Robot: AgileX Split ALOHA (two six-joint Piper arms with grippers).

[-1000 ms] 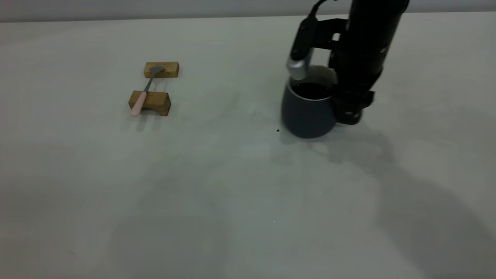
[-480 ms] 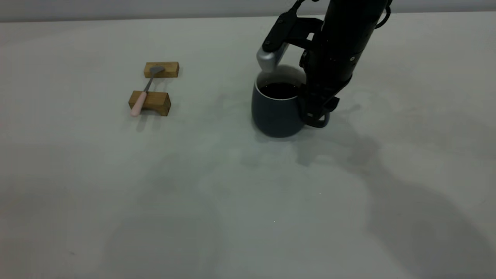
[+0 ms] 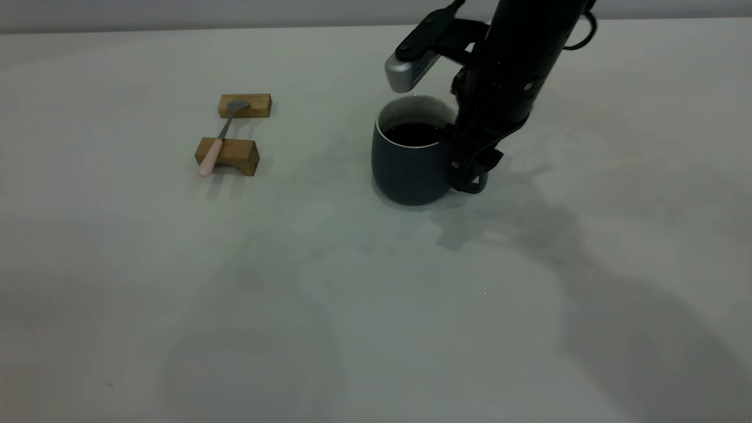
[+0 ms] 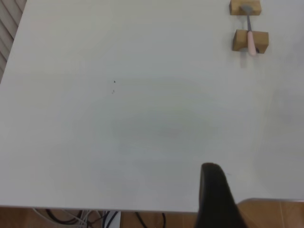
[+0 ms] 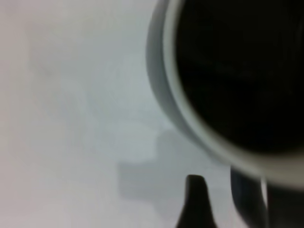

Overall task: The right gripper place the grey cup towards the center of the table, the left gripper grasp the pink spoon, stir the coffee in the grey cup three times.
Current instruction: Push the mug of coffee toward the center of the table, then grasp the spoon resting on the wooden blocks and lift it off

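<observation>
Table [image 3: 352,305] spreads wide beneath the right gripper [image 3: 468,175], whose fingers stand open around the handle of the grey cup [image 3: 408,167] — coffee [image 3: 413,134] inside. Pink spoon [image 3: 212,154] lies well apart, across two wooden blocks [image 3: 235,155].

A dark blue-grey cup [image 3: 408,170] holds near-black coffee [image 3: 414,134]; the spoon [image 3: 218,141] has a pale pink handle

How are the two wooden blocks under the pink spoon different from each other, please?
The far block is flat and solid; the near block is taller, with an arched notch underneath. The far block carries the pink spoon's metal bowl; the near block carries its pink handle, which overhangs it. Both are brown wood on the table.
</observation>
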